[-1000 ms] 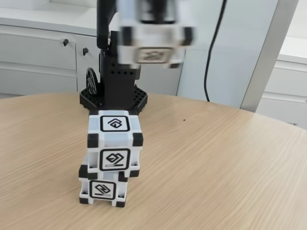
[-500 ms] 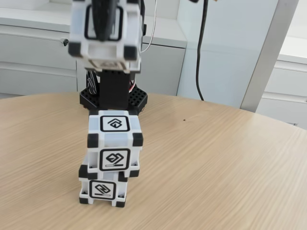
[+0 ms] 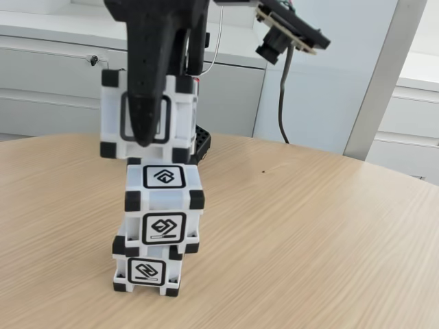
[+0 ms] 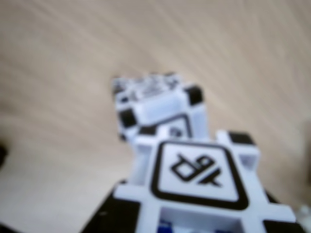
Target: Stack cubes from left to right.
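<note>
From where the fixed view stands, two cubes already sit stacked on the wooden table: the bottom cube and the middle cube on top of it, set a little askew so it overhangs to the right. The third cube hangs in the air, clamped in the black gripper, one finger running down across its front face. Its lower edge is just above the stack's top and it sits off to the left, not squarely over it.

In the wrist view, the held cube looms large at the bottom, glyph face up, and the stack lies beyond it, blurred; the two do not line up there either.

The risk, as I see it, is the offset: let go here and the cube would catch only part of the top face and tip off. A sideways nudge while lowering could also push the already crooked middle cube off.
</note>
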You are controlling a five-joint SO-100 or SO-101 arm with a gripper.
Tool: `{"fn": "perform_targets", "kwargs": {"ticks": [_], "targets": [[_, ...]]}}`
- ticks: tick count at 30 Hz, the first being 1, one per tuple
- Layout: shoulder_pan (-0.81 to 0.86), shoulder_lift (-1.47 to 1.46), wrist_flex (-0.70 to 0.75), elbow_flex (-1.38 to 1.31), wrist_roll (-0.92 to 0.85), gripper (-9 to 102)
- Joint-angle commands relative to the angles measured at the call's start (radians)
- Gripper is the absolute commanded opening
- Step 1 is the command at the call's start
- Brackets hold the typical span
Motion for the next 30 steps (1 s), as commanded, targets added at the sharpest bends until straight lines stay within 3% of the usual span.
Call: {"fn": "perform_targets", "kwargs": {"ticks": [1,30], "targets": [[-0.008,0.003,0.005,-0.008,-0.008,0],[-0.009,-0.089,0.044,-0.008,-0.16,0]]}}
